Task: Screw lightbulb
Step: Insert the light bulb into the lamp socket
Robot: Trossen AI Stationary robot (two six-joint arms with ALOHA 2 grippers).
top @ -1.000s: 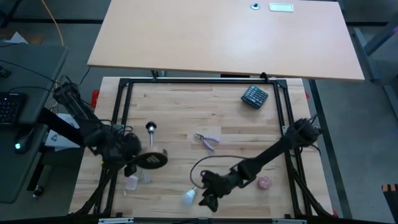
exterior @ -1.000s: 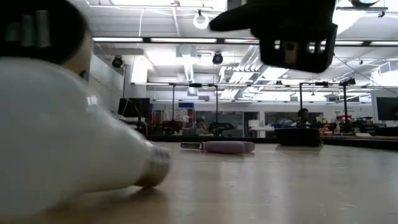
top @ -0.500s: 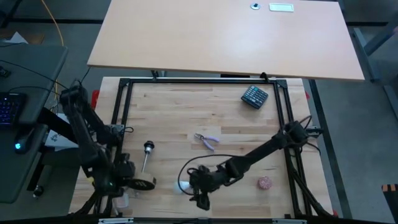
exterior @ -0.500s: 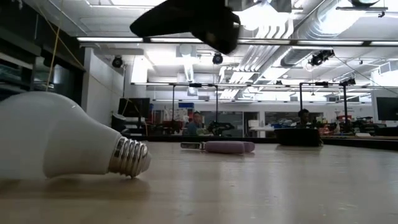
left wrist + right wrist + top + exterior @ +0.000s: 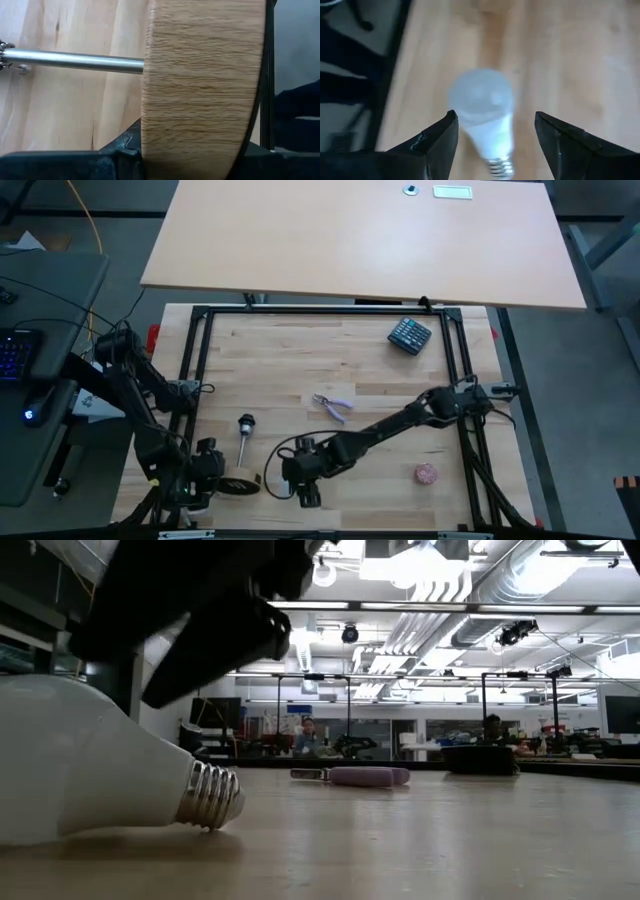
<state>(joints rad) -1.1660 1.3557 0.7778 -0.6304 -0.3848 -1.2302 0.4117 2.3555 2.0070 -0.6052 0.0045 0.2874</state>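
The white lightbulb [image 5: 90,765] lies on its side on the table near the front edge, its grey screw base [image 5: 210,795] pointing toward the table's right. My right gripper [image 5: 495,122] hangs open just above it, one finger on either side of the bulb [image 5: 482,112], touching nothing. The same gripper [image 5: 303,480] shows near the front middle in the high view. At the front left, my left gripper [image 5: 205,475] is shut on the round wooden disc [image 5: 200,85] of a lamp base. The base's metal stem [image 5: 75,60] runs toward the far edge to the socket [image 5: 245,423]. My left gripper pinches the wooden disc at its edge [image 5: 195,150], between its two fingers, one on each flat side. The disc stands on edge and the stem runs out about level. The fingers slant down from the table's left. Whether the socket end rests on the table I cannot tell.
Purple-handled pliers [image 5: 335,405] lie at the table's middle, a dark keypad device [image 5: 408,335] at the far right, a pinkish ball [image 5: 426,473] at the near right. A black frame [image 5: 195,350] rims the table. A second tabletop [image 5: 360,240] stands beyond.
My right gripper has gone toward the table's left, rolling as it went, and now stands over the lightbulb. The bulb shifted away from the front edge early on, then lay still. My left gripper has carried the lamp base down and toward the near edge.
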